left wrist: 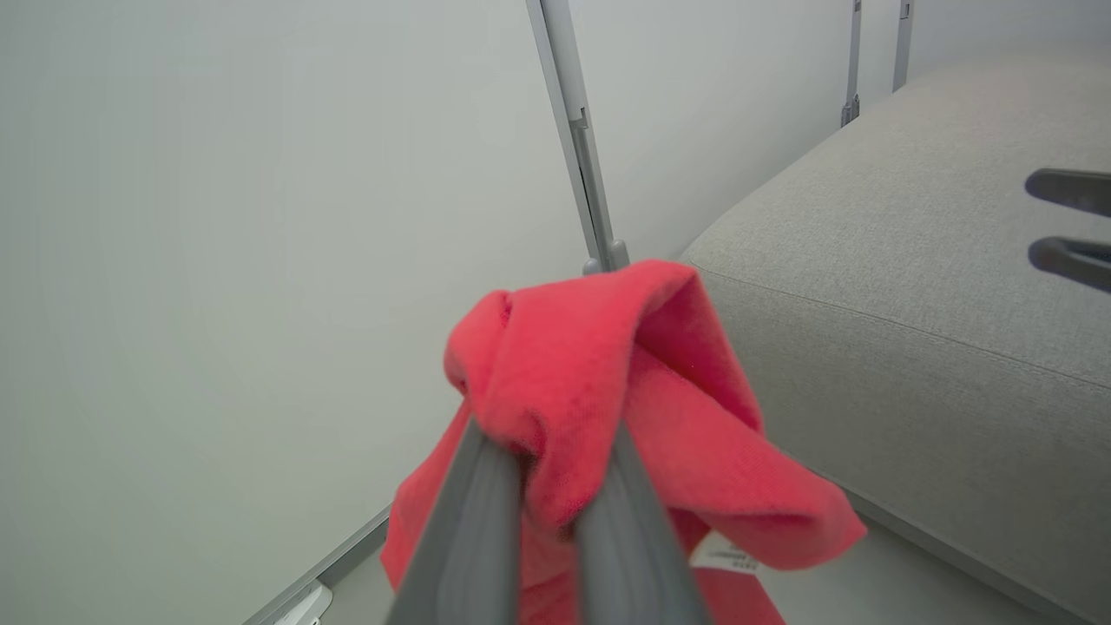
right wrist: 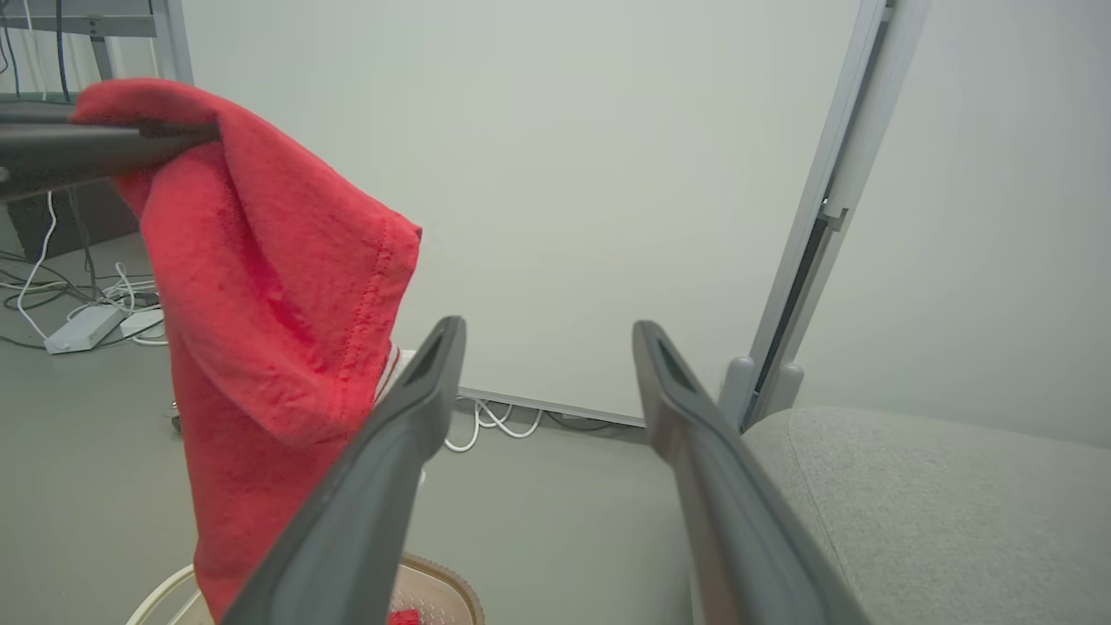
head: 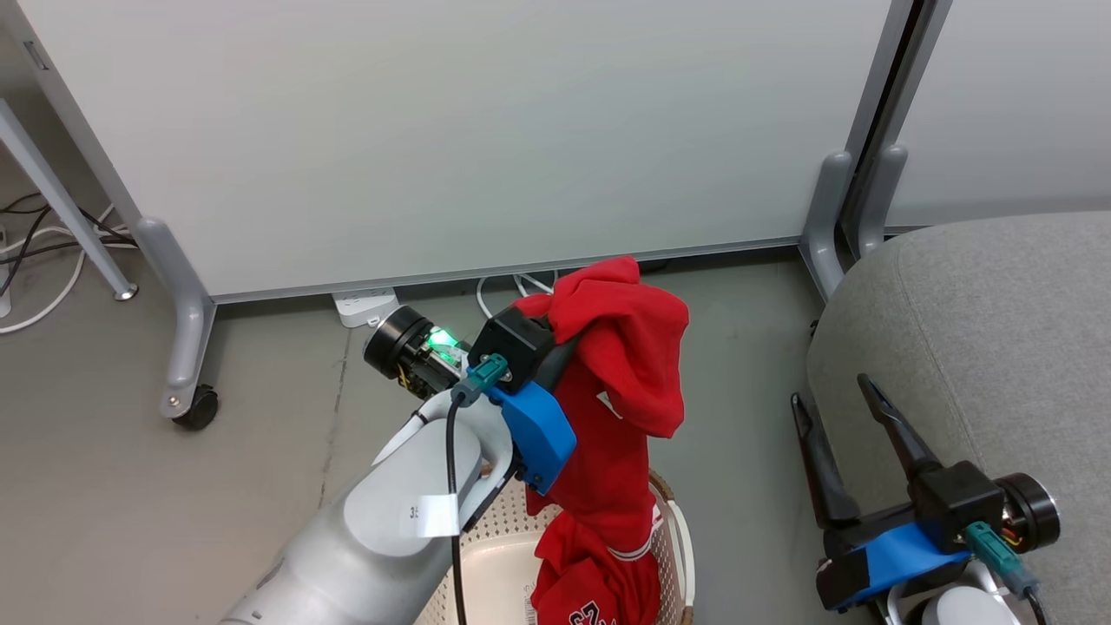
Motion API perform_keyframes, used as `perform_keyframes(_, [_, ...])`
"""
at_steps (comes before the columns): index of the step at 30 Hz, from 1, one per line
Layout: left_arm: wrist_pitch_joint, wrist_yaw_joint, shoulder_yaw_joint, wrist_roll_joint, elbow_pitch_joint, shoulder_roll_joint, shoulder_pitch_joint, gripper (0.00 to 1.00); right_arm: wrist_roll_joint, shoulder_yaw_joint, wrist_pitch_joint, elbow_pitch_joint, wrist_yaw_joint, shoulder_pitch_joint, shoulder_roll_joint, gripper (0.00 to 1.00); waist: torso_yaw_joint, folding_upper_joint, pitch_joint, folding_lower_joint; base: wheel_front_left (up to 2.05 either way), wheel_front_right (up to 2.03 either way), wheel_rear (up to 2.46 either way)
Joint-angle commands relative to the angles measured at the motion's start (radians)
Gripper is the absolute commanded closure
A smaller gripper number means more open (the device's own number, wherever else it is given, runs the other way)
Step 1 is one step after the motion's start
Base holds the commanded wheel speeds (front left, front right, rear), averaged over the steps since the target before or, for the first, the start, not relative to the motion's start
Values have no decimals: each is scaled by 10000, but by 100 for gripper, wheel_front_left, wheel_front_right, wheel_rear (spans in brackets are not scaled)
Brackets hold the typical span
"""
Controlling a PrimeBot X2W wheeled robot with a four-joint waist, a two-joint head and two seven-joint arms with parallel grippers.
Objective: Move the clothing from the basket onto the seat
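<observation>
My left gripper [head: 573, 343] is shut on a plain red piece of clothing [head: 625, 365], which it holds up above the basket [head: 679, 529]; the cloth hangs down into the basket. In the left wrist view the fingers [left wrist: 486, 521] pinch a bunch of that red fabric [left wrist: 590, 365]. A second red piece with white trim and dark figures [head: 599, 595] lies in the basket. The light-grey seat [head: 981, 330] stands to the right. My right gripper [head: 829, 391] is open and empty at the seat's near edge; in its wrist view the clothing hangs to the left of the gap between its wide-apart fingers [right wrist: 417, 408].
A white partition panel [head: 451, 130] on grey castor feet [head: 187, 347] stands behind the basket. A power strip [head: 364, 305] and white cables [head: 512, 286] lie on the floor at its base. A grey table leg [head: 61, 208] is at the far left.
</observation>
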State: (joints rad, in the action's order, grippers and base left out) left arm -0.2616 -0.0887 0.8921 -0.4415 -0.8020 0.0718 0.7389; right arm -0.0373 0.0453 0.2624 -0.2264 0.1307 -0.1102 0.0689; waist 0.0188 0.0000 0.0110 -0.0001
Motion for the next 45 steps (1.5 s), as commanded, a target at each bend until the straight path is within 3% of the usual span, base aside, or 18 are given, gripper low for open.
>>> perform_keyframes(1, [-51, -32, 26, 19, -21, -1, -67, 100, -18, 85, 37, 61, 1, 175, -43, 0, 20, 0, -33, 1, 0, 0, 0])
perform_keyframes(14, [-51, -76, 15, 55, -145, -41, -45, 100, 66, 1988, 39, -180, 1, -481, 102, 0, 90, 0, -18, 1, 0, 0, 0])
perform_keyframes(25, [-51, -94, 112, 138, -21, -143, 331, 100, -281, 3430, 37, -1769, 1, -2439, 65, 0, 340, 0, 493, 1, 0, 0, 0])
perform_keyframes(35, [-51, -118, 444, 6, 267, -215, 796, 100, -954, 3577, 37, -3621, 1, -4052, -41, 0, 714, 0, 1076, 1, 0, 0, 0])
perform_keyframes(43, [-51, 11, 896, -374, 652, -216, 1033, 100, -1108, 3397, 39, -4238, 1, -4792, -151, 0, 837, 0, 1337, 1, 0, 0, 0])
perform_keyframes(44, [-51, 39, 956, -430, 671, -216, 1060, 100, -1051, 3381, 37, -4295, 1, -4815, -160, 98, 845, 0, 1342, 1, 0, 0, 0])
perform_keyframes(45, [-51, 67, 1014, -467, 682, -220, 1085, 100, -997, 3376, 37, -4380, 1, -4840, -169, 100, 852, 0, 1344, 1, 0, 0, 0])
